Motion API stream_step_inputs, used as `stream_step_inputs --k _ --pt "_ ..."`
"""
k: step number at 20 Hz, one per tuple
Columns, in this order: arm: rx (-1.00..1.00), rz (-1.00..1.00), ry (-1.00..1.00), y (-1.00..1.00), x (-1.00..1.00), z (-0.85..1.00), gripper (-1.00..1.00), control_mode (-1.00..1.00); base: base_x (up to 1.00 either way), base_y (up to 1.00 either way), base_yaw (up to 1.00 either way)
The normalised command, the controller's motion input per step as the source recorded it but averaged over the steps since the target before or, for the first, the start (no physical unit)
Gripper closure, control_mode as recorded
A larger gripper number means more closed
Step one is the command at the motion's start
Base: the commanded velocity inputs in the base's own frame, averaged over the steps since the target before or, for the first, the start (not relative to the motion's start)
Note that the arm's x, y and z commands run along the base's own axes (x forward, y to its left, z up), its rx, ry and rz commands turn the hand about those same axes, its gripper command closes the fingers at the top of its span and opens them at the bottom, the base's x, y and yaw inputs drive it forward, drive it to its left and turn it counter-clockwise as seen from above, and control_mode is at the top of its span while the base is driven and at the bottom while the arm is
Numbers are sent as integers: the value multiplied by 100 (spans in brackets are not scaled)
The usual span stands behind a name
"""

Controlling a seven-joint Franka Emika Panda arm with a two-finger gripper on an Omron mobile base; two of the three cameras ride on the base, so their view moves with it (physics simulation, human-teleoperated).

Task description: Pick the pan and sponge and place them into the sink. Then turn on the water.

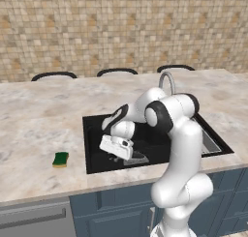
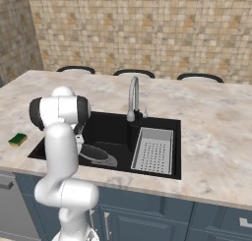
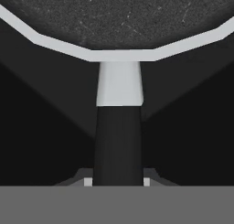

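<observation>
Claw (image 3: 118,182) closed on the dark handle of the pan (image 3: 119,17), gripping it at the bottom centre of the hand view. Seen from the right base view, the pan (image 2: 96,155) sits low inside the black sink (image 2: 110,129), left of the grey drainer tray (image 2: 153,150). Sponge (image 1: 60,159) lies on the tabletop (image 1: 43,125), lower left, apart from the sink.

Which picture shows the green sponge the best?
The left base view shows the sponge best: it lies in the open on the counter, left of the sink, its green top and yellow side clear. The right base view shows it smaller, near the left edge.
</observation>
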Motion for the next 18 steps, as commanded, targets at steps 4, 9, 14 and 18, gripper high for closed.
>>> stream_step_inputs --k 4,9,14,18 --pt "0 0 0 11 37 -45 100 -100 0 0 0" --pt "0 0 0 3 44 -37 100 -100 0 0 0" --pt "0 0 0 0 47 -30 100 -100 0 0 0" --pt "0 0 0 0 46 -33 100 -100 0 0 0"
